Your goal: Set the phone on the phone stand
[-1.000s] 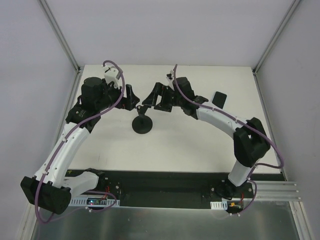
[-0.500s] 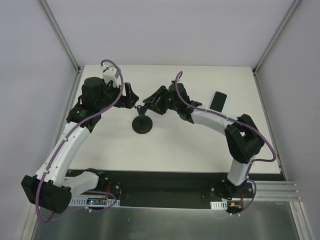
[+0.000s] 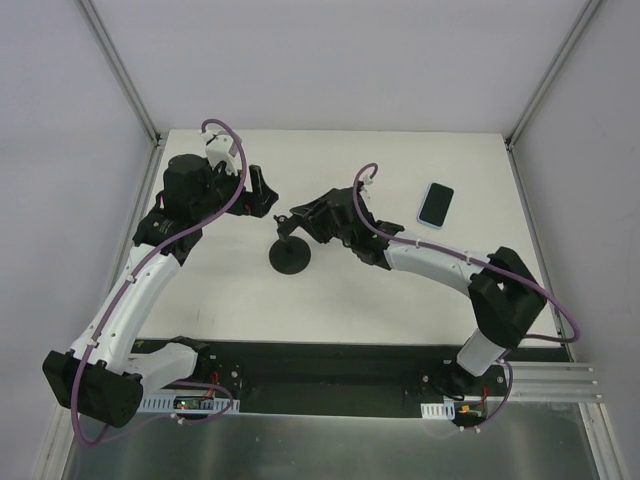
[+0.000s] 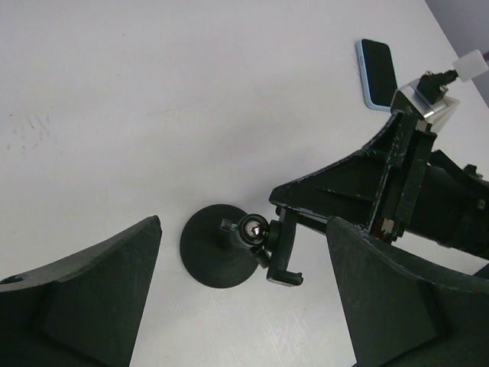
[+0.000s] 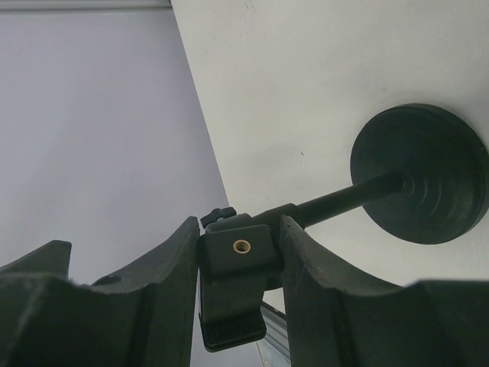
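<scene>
R gripper point(image 3: 298, 214) dropped toward 6 o'clock, clamps phone stand point(image 3: 290, 257) cradle; phone point(image 3: 436, 204) now unhidden. L gripper point(image 3: 264, 192) wide open, empty. White table point(image 3: 400, 300), grey walls point(image 3: 330, 60).

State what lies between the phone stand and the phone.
In the top view, the right gripper and its wrist fill that stretch, its fingers clamped on the phone stand; bare table follows up to the phone.

The phone stand point(image 3: 290, 256) stands on the table point(image 3: 400, 290), left of centre; the phone point(image 3: 435, 204) lies flat, farther back to its right, well apart; the right gripper point(image 3: 294, 214) clasps the stand's top; the left gripper point(image 3: 261, 190) hangs spread, left and beyond.
</scene>
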`<state>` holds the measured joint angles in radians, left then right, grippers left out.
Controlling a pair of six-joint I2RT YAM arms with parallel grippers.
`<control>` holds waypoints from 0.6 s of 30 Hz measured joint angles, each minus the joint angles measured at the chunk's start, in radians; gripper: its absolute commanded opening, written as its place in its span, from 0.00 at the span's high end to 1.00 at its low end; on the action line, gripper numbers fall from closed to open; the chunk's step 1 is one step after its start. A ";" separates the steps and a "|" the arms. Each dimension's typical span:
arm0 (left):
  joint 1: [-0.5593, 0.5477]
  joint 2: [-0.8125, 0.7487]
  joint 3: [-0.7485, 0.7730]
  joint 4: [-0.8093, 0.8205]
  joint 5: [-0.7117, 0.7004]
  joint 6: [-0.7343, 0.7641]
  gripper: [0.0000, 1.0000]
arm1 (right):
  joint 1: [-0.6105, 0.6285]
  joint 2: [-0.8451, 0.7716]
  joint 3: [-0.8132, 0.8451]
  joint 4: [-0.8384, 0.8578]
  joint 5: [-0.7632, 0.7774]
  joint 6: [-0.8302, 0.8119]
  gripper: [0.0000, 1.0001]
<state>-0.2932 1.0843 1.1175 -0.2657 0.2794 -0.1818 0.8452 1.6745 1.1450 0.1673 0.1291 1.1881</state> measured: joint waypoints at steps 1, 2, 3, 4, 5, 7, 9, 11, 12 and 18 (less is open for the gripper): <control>0.000 0.000 0.000 0.000 -0.001 -0.001 0.12 | 0.012 -0.014 -0.013 -0.004 0.030 0.016 0.99; 0.000 0.000 0.000 0.000 -0.001 -0.002 0.12 | 0.026 -0.030 -0.027 -0.010 0.069 0.034 0.99; 0.000 0.000 -0.001 0.000 -0.001 -0.005 0.13 | 0.039 -0.044 -0.038 -0.016 0.108 0.048 0.99; 0.001 0.000 -0.001 0.000 0.000 -0.008 0.13 | 0.051 -0.053 -0.046 -0.022 0.142 0.060 0.99; 0.007 0.000 -0.001 0.000 0.006 -0.014 0.13 | 0.065 -0.062 -0.050 -0.031 0.187 0.070 0.99; 0.014 0.002 -0.001 0.001 0.018 -0.019 0.13 | 0.087 -0.069 -0.051 -0.045 0.260 0.085 0.99; 0.021 0.004 -0.003 0.008 0.019 -0.024 0.13 | 0.100 -0.069 -0.051 -0.053 0.311 0.106 0.99; 0.023 0.010 -0.004 0.010 0.026 -0.029 0.13 | 0.103 -0.069 -0.056 -0.053 0.344 0.122 0.99; 0.026 0.012 -0.004 0.012 0.029 -0.032 0.13 | 0.103 -0.070 -0.062 -0.048 0.357 0.131 0.99; 0.026 0.015 -0.004 0.021 0.060 -0.044 0.12 | 0.105 -0.100 -0.135 0.022 0.393 0.141 0.58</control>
<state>-0.2672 1.0996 1.1133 -0.2451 0.3397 -0.2256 0.9501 1.5742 1.0103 0.1894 0.5224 1.3293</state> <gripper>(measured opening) 0.873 0.428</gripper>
